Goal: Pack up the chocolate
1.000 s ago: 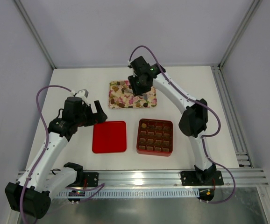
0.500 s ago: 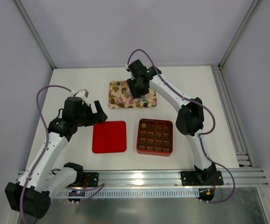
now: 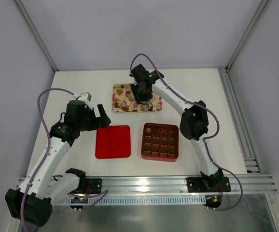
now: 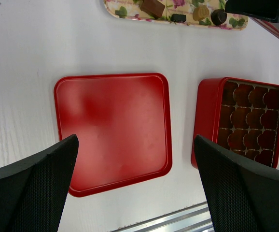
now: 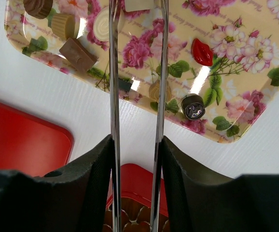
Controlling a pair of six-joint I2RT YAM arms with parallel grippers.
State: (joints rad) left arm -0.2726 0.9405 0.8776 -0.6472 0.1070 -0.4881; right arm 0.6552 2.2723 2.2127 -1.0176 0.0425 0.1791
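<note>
Several chocolates, dark, tan and cream, lie on the floral tray [image 3: 122, 100]. In the right wrist view I see a dark round one [image 5: 193, 107], a tan square [image 5: 78, 54] and a cream round one [image 5: 103, 26]. My right gripper [image 5: 136, 145] is shut on metal tongs [image 5: 113, 72] and hangs over the tray's middle [image 3: 142, 92]. The tong tips sit either side of a cream piece [image 5: 139, 4] at the frame's top edge. The red box [image 3: 160, 141] with its brown grid stands nearer. My left gripper [image 4: 134, 183] is open and empty above the red lid [image 4: 113, 130].
The red lid [image 3: 113, 141] lies flat to the left of the box. A red lip-shaped piece [image 5: 202, 51] is on the tray. The box [image 4: 243, 121] and the tray's near edge [image 4: 130, 10] show in the left wrist view. A metal rail runs along the table's near edge.
My right gripper has moved down with the tongs, over the tray's middle. The left arm has not moved.
</note>
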